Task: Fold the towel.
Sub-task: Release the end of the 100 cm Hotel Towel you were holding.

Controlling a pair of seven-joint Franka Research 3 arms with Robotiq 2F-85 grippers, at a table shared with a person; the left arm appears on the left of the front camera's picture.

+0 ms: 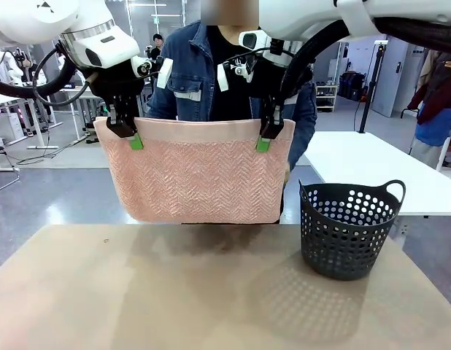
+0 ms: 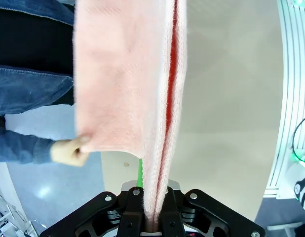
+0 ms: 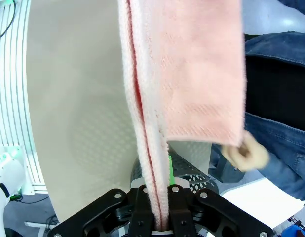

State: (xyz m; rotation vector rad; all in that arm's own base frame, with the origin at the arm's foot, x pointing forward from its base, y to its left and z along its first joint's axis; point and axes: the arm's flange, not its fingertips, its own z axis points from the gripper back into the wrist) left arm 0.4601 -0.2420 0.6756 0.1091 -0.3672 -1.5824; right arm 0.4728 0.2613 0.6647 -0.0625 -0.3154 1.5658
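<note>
Front view: towel (image 1: 196, 179), top corners inside left pincer (image 1: 136, 140), right pincer (image 1: 263, 144).

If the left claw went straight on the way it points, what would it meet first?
The towel that the left claw grips hangs along that line; beyond it, probably the tan table.

The front view sits on the robot's side of the flat beige table (image 1: 174, 292), slightly above its top. It faces straight across at the person in a blue denim jacket (image 1: 185, 80) from middle distance. The left wrist view looks steeply down past the black left gripper (image 2: 153, 217), and the right wrist view past the black right gripper (image 3: 157, 217). Both are very close to the hanging salmon-pink terry towel (image 1: 196, 175). All three views share towel, tabletop and person. The front and right wrist views also share the black perforated plastic basket (image 1: 349, 230).
</note>
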